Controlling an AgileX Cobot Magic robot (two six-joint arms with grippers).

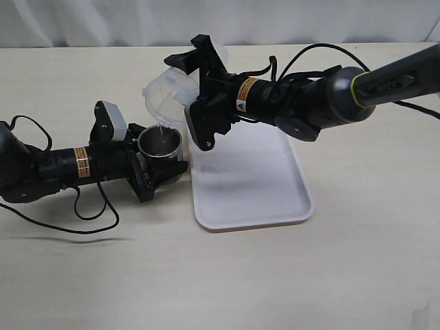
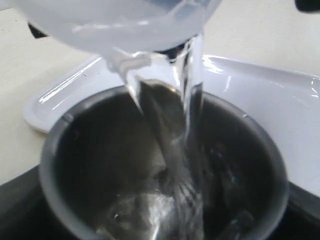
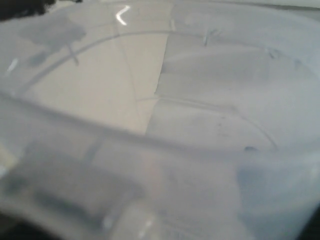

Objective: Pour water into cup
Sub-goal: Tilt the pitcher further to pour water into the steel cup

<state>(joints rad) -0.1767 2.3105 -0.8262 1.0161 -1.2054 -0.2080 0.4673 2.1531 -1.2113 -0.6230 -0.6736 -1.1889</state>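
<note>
Beige tabletop (image 1: 82, 275); left gripper (image 1: 165, 157) clamps steel cup (image 1: 159, 142); right gripper (image 1: 192, 96) clamps tilted tumbler (image 1: 165, 93); water (image 2: 187, 125) streaming; advise gentle tilt, stream centred.

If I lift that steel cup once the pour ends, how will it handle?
Probably rigid: the steel cup looks like brushed metal. Likely weightier than it looks, with water streaming in. Its smooth wall may slip, and tilting would spill.

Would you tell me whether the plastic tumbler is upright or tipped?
Tipped: the tumbler leans mouth-down over the steel cup, water streaming out.
</note>
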